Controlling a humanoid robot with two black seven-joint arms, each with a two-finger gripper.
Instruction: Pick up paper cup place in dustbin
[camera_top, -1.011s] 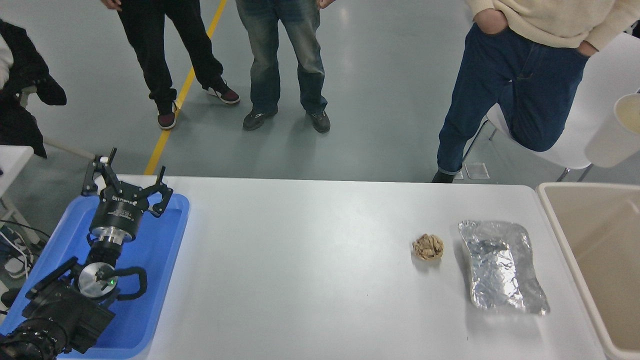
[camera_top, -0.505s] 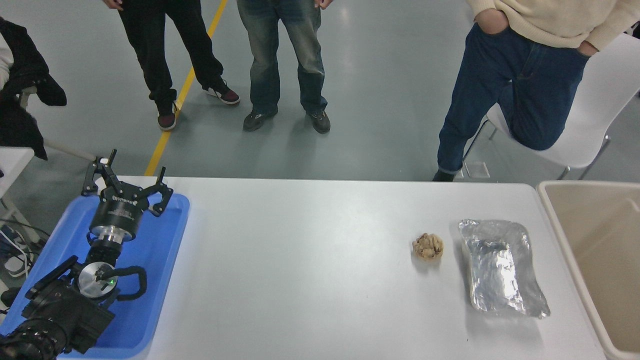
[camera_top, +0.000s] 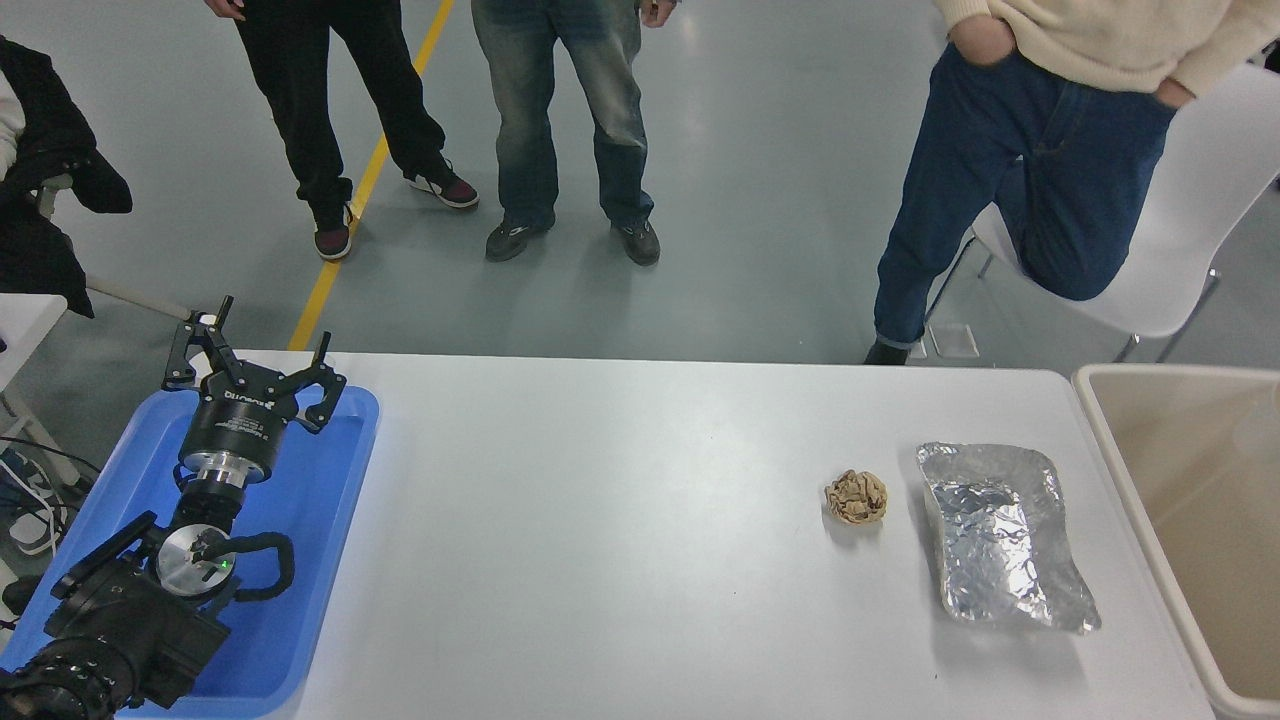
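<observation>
My left black gripper hangs over the far end of the flat blue plastic tray at the desk's left edge, its jaws spread wide with nothing between them and nothing touched. My right arm does not show in the head view, so of its jaws I cannot tell anything.

The large beige plastic dustbin with the thick rounded rim stands against the right edge of the white desk; only part of it shows, and what I see of its inside holds no clear object. The small white paper cup is nowhere I can make out.

Counted on the desk: one crumpled brown paper ball towards the right, one crinkled silver foil sheet just beside it nearer the dustbin, one tray, one dustbin. Three people stand beyond the far edge.
</observation>
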